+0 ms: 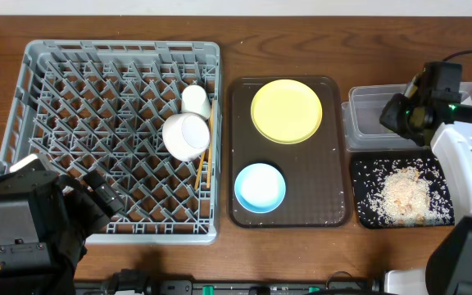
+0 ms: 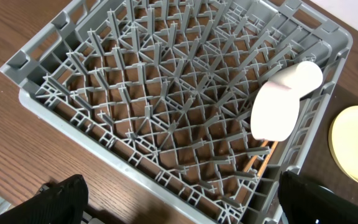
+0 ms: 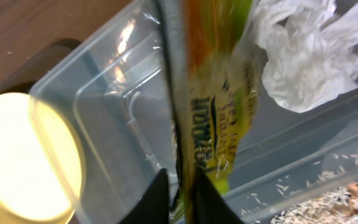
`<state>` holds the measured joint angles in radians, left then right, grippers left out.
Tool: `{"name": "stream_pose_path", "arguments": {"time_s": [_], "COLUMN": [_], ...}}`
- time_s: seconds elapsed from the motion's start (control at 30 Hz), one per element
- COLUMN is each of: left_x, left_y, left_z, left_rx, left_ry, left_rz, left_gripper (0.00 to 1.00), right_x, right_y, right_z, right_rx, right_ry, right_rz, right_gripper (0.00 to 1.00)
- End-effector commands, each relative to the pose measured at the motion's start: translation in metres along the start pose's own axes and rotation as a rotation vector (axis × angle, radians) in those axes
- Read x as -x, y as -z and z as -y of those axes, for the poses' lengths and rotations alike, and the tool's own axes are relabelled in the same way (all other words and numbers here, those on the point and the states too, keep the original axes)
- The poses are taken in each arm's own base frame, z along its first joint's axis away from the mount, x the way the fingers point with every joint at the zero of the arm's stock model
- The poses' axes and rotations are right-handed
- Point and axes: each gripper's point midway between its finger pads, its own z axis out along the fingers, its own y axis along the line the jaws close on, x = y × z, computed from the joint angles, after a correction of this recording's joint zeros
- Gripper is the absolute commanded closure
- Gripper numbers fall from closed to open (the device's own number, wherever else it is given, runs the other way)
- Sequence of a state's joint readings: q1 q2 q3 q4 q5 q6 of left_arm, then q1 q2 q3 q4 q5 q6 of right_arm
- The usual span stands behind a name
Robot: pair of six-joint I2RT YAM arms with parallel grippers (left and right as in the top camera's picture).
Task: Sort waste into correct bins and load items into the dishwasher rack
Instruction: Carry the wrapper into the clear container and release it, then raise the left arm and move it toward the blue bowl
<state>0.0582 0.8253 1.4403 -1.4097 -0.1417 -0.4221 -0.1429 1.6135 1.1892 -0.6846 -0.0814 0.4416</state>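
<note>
My right gripper [image 3: 182, 199] is shut on the yellow-green and orange wrapper [image 3: 219, 124] and holds it over the clear tub [image 1: 367, 119], where the crumpled white tissue [image 3: 306, 59] lies. The black tray [image 1: 365, 209] holds rice crumbs [image 1: 404, 197]. My left gripper [image 2: 179, 205] is open and empty at the grey rack's [image 1: 47, 74] near-left corner. The white bowl [image 1: 185, 135], white cup [image 1: 195, 100] and chopsticks [image 1: 201, 170] sit in the rack's right side. The yellow plate [image 1: 286, 111] and light blue bowl [image 1: 260, 186] rest on the brown tray [image 1: 240, 213].
The right arm's white body [image 1: 469, 164] stretches along the table's right edge beside the black tray. The left arm's base [image 1: 23, 221] sits at the front left by the rack. Bare wood lies behind the rack and trays.
</note>
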Motion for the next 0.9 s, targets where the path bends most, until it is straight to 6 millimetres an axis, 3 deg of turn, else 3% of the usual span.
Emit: {"name": "stream_pose_path", "arguments": {"time_s": [0.0, 0.27, 0.37, 0.47, 0.67, 0.73, 0.8, 0.87], "left_x": [0.002, 0.002, 0.002, 0.002, 0.002, 0.002, 0.002, 0.002], "left_y": [0.001, 0.001, 0.001, 0.001, 0.001, 0.001, 0.001, 0.001], "left_z": [-0.003, -0.003, -0.003, -0.003, -0.003, -0.003, -0.003, -0.003], "left_rx": [0.017, 0.017, 0.017, 0.017, 0.017, 0.017, 0.017, 0.017], "left_ry": [0.006, 0.006, 0.006, 0.006, 0.006, 0.006, 0.006, 0.006], "left_rz": [0.011, 0.011, 0.011, 0.011, 0.011, 0.011, 0.011, 0.011], "left_gripper": [0.02, 0.02, 0.02, 0.02, 0.01, 0.02, 0.02, 0.02], "right_x": [0.0, 0.001, 0.001, -0.002, -0.021, -0.031, -0.043, -0.056], "right_y": [-0.004, 0.001, 0.013, 0.033, 0.068, 0.073, 0.073, 0.072], "right_z": [0.001, -0.005, -0.019, -0.04, -0.069, -0.076, -0.081, -0.084], "right_rx": [0.001, 0.028, 0.104, 0.21, 0.314, 0.328, 0.336, 0.331], "right_ry": [-0.004, 0.099, 0.117, 0.172, 0.264, 0.283, 0.301, 0.318], "right_rz": [-0.007, 0.006, 0.01, 0.024, 0.028, 0.008, -0.028, -0.071], "right_gripper": [0.76, 0.47, 0.39, 0.38, 0.3, 0.2, 0.01, 0.01]}}
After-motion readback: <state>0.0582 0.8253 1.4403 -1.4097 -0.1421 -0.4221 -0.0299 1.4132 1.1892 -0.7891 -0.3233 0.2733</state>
